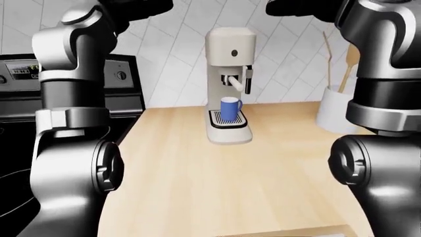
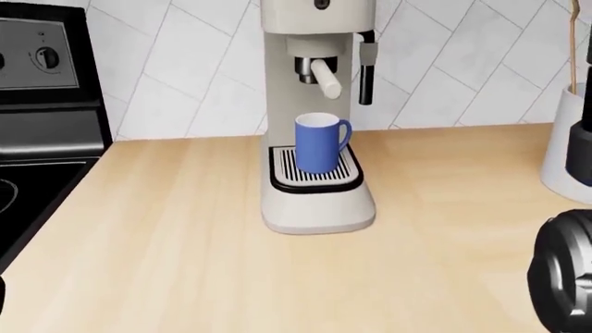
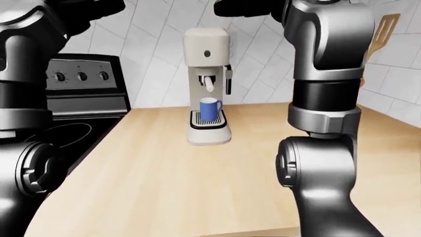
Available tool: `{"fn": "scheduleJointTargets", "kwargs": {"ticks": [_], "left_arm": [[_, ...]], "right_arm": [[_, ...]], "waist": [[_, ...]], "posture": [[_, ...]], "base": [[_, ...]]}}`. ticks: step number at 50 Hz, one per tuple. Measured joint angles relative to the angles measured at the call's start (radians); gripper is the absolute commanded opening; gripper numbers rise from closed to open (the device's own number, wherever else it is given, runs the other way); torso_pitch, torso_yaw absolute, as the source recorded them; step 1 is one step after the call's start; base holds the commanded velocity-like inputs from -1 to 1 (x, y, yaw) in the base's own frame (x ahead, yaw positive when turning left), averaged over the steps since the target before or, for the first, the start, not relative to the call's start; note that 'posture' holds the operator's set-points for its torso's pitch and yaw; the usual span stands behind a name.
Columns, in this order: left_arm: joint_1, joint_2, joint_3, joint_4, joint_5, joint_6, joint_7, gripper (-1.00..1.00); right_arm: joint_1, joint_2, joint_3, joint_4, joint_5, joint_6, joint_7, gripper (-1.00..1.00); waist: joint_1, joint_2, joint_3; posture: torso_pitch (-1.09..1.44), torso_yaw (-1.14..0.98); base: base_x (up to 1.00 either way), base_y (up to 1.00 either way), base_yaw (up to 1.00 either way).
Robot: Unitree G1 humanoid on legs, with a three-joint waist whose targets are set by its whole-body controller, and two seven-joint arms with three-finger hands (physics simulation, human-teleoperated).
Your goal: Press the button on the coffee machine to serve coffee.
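Note:
A cream coffee machine (image 1: 229,42) stands on the wooden counter (image 1: 230,187) against the tiled wall. Its round dark button (image 1: 234,53) is on the upper face. A blue mug (image 2: 319,142) stands upright on the striped drip tray (image 2: 314,179) under the spout (image 2: 324,78). Both arms are raised. My left hand (image 1: 141,7) is a dark shape at the top edge, left of the machine's top. My right hand (image 1: 292,7) is at the top edge, right of the machine. Both hands are cut off by the frame, and neither touches the machine.
A black stove (image 1: 19,98) with knobs adjoins the counter on the left. A white utensil holder (image 1: 335,111) with wooden spoons (image 1: 349,64) stands to the right of the machine, near my right forearm (image 1: 385,98).

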Motion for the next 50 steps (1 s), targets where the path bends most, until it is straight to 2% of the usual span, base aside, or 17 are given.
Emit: {"fn": "scheduleJointTargets", "kwargs": {"ticks": [11,20,28,37,45,50], "left_arm": [[0.0,-0.006,-0.004,0.014,0.006,-0.01,-0.003,1.0],[0.004,-0.008,-0.001,0.019,0.006,-0.013,-0.009,1.0],[0.002,-0.009,-0.003,0.008,0.003,0.0,-0.002,1.0],[-0.009,-0.009,-0.003,0.014,0.003,-0.015,-0.002,1.0],[-0.006,-0.009,-0.001,-0.01,-0.004,-0.002,0.006,1.0],[0.003,-0.005,-0.001,0.001,-0.003,-0.012,0.004,1.0]], "right_arm": [[0.005,0.02,0.005,0.009,0.008,-0.019,-0.013,1.0],[0.045,0.05,0.02,-0.088,0.024,0.03,-0.021,1.0],[0.081,0.067,0.037,-0.215,0.044,0.131,0.005,1.0],[0.074,0.072,0.035,-0.202,0.03,0.132,0.024,1.0],[0.106,0.072,0.058,-0.312,0.063,0.217,0.131,1.0],[0.15,0.085,0.04,-0.442,0.08,0.281,0.157,1.0]], "waist": [[0.001,0.0,-0.017],[0.004,-0.001,-0.021],[0.007,-0.003,-0.042],[0.009,-0.002,-0.063],[0.007,-0.001,-0.069],[0.008,-0.005,-0.069]], "posture": [[-0.65,0.0],[-0.7,0.0],[-0.78,0.0],[-0.79,0.0],[-0.79,0.0],[-0.79,0.0]], "base": [[0.0,0.0,0.0],[0.0,0.0,0.0],[0.0,0.0,0.0],[0.0,0.0,0.0],[0.0,0.0,0.0],[0.0,0.0,0.0]]}}
